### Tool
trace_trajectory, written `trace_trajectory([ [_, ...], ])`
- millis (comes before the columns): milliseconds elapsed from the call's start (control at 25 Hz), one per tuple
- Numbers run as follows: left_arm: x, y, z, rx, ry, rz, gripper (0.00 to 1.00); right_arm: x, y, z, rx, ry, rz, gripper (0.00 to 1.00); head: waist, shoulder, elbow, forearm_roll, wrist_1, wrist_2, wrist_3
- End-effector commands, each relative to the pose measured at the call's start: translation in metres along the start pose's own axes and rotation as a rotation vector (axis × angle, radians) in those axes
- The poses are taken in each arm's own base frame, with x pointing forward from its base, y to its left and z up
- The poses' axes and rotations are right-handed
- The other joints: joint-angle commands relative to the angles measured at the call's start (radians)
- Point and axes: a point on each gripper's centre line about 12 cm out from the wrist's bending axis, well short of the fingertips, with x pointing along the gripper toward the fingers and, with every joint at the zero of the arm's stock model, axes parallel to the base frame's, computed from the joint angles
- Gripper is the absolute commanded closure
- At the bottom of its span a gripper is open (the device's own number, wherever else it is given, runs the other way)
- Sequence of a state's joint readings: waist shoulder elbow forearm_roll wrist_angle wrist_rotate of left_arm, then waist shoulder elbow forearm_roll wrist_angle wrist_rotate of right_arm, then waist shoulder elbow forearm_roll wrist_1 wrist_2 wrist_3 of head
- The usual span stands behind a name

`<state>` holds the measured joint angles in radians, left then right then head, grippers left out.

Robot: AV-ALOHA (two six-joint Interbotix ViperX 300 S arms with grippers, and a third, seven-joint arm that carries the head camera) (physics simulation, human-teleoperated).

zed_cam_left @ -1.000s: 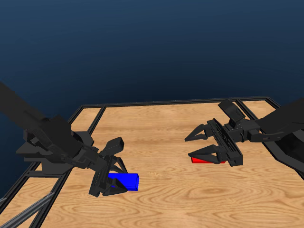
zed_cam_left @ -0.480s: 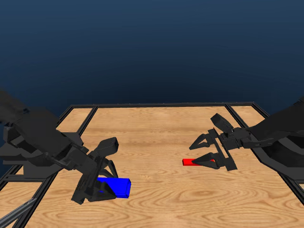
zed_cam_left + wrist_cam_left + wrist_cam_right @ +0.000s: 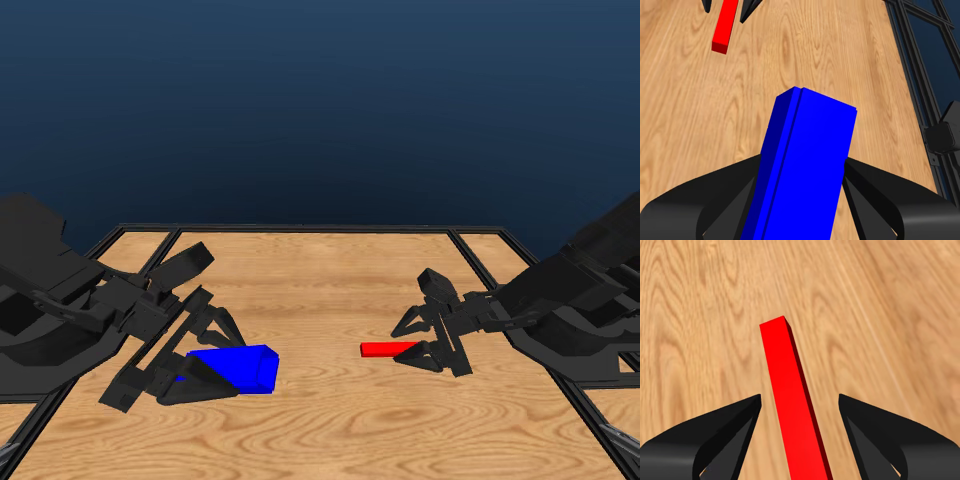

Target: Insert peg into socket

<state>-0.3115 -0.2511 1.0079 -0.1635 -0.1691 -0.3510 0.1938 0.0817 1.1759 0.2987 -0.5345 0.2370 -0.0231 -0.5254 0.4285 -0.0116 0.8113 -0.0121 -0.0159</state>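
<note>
The blue socket [image 3: 243, 366] sits between the jaws of my left gripper [image 3: 226, 369], at the left of the table. In the left wrist view the socket [image 3: 805, 165] fills the gap, and both jaws press on its sides. The red peg [image 3: 376, 349] lies at the right of centre, one end pointing toward the socket. My right gripper [image 3: 399, 346] straddles its far end. In the right wrist view the peg [image 3: 790, 400] runs between the jaws with bare wood showing on both sides, so the gripper is open. The peg [image 3: 724, 27] also shows in the left wrist view.
The wooden table [image 3: 320, 290] has a black frame rail [image 3: 300, 229] along its far edge and rails at both sides. A stretch of bare wood separates the socket's end from the peg's free end.
The head camera has moved, shifting the whole picture. The left jaws have shut on the socket, which now sits at a different angle. The right jaws have narrowed around the peg.
</note>
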Motion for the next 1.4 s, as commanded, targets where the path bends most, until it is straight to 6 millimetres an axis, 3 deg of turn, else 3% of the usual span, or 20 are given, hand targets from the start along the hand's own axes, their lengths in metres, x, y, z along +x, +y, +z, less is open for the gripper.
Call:
trace_trajectory([
  [40, -0.008, 0.001, 0.022, 0.035, -0.127, -0.017, 1.0, 0.008, 0.005, -0.024, -0.013, 0.088, -0.007, 1.0, -0.007, 0.004, -0.019, -0.001, -0.017, -0.002, 0.003],
  [200, -0.009, 0.006, 0.026, 0.049, -0.167, 0.0, 1.0, 0.004, 0.005, -0.001, -0.008, -0.012, -0.01, 1.0, -0.009, 0.002, -0.02, 0.0, -0.015, 0.001, 0.01],
  [240, -0.014, 0.003, 0.039, 0.047, -0.205, -0.009, 1.0, 0.001, 0.005, -0.001, -0.031, -0.008, -0.014, 1.0, -0.01, 0.002, -0.02, 0.0, -0.015, 0.003, 0.011],
  [280, -0.009, 0.01, 0.027, 0.05, -0.167, 0.016, 1.0, 0.0, 0.009, 0.011, -0.056, -0.032, -0.002, 1.0, -0.01, 0.001, -0.02, 0.001, -0.015, 0.004, 0.013],
  [440, -0.009, 0.012, 0.038, 0.038, -0.211, 0.032, 1.0, -0.006, 0.025, 0.053, -0.141, -0.056, 0.042, 1.0, -0.006, -0.003, -0.019, 0.003, -0.016, 0.011, 0.019],
  [480, -0.007, 0.015, 0.04, 0.024, -0.22, 0.041, 1.0, -0.011, 0.039, 0.077, -0.169, -0.122, 0.082, 1.0, -0.004, -0.003, -0.019, 0.004, -0.018, 0.013, 0.021],
  [520, -0.007, 0.013, 0.038, 0.044, -0.205, 0.034, 1.0, -0.014, 0.043, 0.088, -0.183, -0.138, 0.093, 1.0, -0.001, -0.004, -0.019, 0.006, -0.02, 0.015, 0.022],
  [560, -0.009, 0.011, 0.047, 0.035, -0.209, 0.038, 1.0, -0.022, 0.053, 0.11, -0.199, -0.179, 0.121, 1.0, 0.001, -0.004, -0.019, 0.007, -0.019, 0.016, 0.025],
  [600, -0.006, 0.014, 0.038, 0.042, -0.215, 0.042, 1.0, -0.018, 0.046, 0.107, -0.198, -0.168, 0.098, 1.0, 0.003, -0.005, -0.019, 0.007, -0.019, 0.017, 0.025],
  [640, -0.006, 0.011, 0.038, 0.068, -0.215, 0.034, 1.0, -0.029, 0.06, 0.127, -0.232, -0.18, 0.139, 1.0, 0.005, -0.005, -0.018, 0.008, -0.019, 0.017, 0.026],
  [680, -0.009, 0.007, 0.052, 0.047, -0.252, 0.027, 1.0, -0.031, 0.063, 0.132, -0.253, -0.165, 0.143, 1.0, 0.008, -0.006, -0.018, 0.009, -0.019, 0.018, 0.026],
  [760, -0.004, 0.014, 0.038, 0.063, -0.175, 0.05, 1.0, -0.04, 0.074, 0.147, -0.291, -0.173, 0.166, 1.0, 0.012, -0.007, -0.017, 0.01, -0.02, 0.017, 0.026],
  [880, -0.005, 0.008, 0.049, 0.062, -0.22, 0.035, 1.0, -0.042, 0.075, 0.155, -0.314, -0.094, 0.148, 1.0, 0.021, -0.009, -0.016, 0.012, -0.021, 0.017, 0.028],
  [920, -0.001, 0.012, 0.039, 0.068, -0.182, 0.045, 1.0, -0.041, 0.076, 0.155, -0.326, -0.07, 0.141, 1.0, 0.024, -0.009, -0.016, 0.014, -0.019, 0.017, 0.03],
  [960, -0.005, 0.007, 0.051, 0.065, -0.225, 0.034, 1.0, -0.046, 0.081, 0.163, -0.33, -0.057, 0.135, 1.0, 0.026, -0.009, -0.016, 0.014, -0.019, 0.017, 0.03],
  [1160, 0.007, 0.012, 0.036, 0.078, -0.154, 0.051, 1.0, -0.048, 0.094, 0.176, -0.363, 0.016, 0.08, 1.0, 0.036, -0.007, -0.016, 0.016, -0.016, 0.013, 0.03],
  [1240, 0.006, 0.009, 0.049, 0.07, -0.206, 0.045, 1.0, -0.05, 0.099, 0.183, -0.363, 0.013, 0.058, 1.0, 0.039, -0.006, -0.016, 0.017, -0.015, 0.013, 0.03],
  [1280, 0.01, 0.013, 0.038, 0.075, -0.149, 0.058, 1.0, -0.052, 0.102, 0.188, -0.371, 0.019, 0.048, 1.0, 0.04, -0.005, -0.017, 0.017, -0.017, 0.012, 0.03],
  [1320, 0.008, 0.008, 0.05, 0.072, -0.189, 0.044, 1.0, -0.049, 0.104, 0.188, -0.37, 0.027, 0.037, 1.0, 0.041, -0.005, -0.017, 0.017, -0.017, 0.011, 0.029],
  [1400, 0.011, 0.007, 0.049, 0.081, -0.196, 0.042, 1.0, -0.043, 0.107, 0.189, -0.361, 0.037, 0.025, 1.0, 0.043, -0.004, -0.016, 0.017, -0.017, 0.01, 0.028],
])
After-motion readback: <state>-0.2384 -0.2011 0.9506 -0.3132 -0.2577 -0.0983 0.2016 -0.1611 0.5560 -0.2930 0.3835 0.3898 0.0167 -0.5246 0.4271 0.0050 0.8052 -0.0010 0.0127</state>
